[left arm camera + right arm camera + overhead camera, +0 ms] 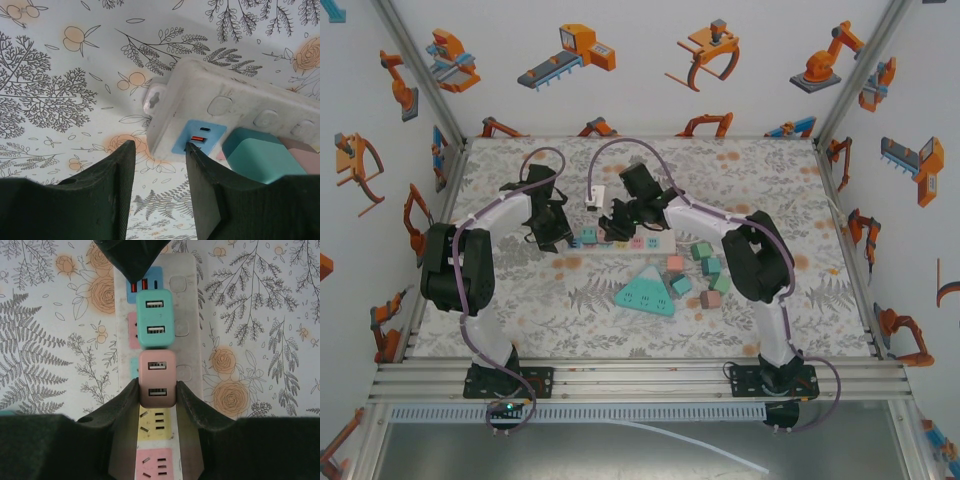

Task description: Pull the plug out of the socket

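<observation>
Right wrist view: my right hand (157, 390) is closed on the flat sides of the pink plug (156, 369), seated in the white power strip (192, 340). It looks light, rigid and smooth, probably tight. My left hand (160, 150), open, touches the strip end.

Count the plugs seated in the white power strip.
2. One teal plug beside the blue USB panel at the power strip far end; one pink plug right after it, clamped in the right gripper. Strip's near end is cut off; more possible.
</observation>
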Available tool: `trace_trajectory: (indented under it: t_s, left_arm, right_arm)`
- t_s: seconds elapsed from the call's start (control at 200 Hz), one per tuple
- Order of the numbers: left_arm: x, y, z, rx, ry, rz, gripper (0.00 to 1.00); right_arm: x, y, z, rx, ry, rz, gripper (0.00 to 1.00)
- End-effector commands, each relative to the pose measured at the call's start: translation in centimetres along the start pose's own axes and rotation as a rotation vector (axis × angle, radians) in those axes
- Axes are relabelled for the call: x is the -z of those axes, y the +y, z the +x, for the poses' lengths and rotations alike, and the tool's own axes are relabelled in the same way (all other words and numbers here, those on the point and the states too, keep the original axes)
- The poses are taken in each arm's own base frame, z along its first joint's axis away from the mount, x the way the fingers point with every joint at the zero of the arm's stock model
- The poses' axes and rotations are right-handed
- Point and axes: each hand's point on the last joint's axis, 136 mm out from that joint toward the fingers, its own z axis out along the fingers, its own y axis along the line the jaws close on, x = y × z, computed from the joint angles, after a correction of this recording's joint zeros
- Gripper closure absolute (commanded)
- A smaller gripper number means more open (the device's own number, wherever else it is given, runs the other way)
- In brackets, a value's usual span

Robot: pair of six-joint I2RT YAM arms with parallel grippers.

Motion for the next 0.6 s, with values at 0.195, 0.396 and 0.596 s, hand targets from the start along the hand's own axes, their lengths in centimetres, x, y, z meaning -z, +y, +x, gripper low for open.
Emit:
trace_trajectory:
  t_s: [0.195,0.396,0.596]
  left_arm:
    - [-1.0,2.2,1.4,0.022,0.040,-0.080,0.55]
    - [-0.6,2.6,1.2,0.018,0.024,-0.102,0.55]
    - [-0.4,2.0,1.0,0.006,0.017,-0.069,0.55]
  right_arm:
    - [3.9,-0.6,-4.5,0.120,-0.031,0.070,1.00]
    - [5.8,-2.6,-6.5,-0.076,-0.176,0.061,1.00]
    - [4.7,-2.3,-3.9,0.082,-0.002,0.116,1.00]
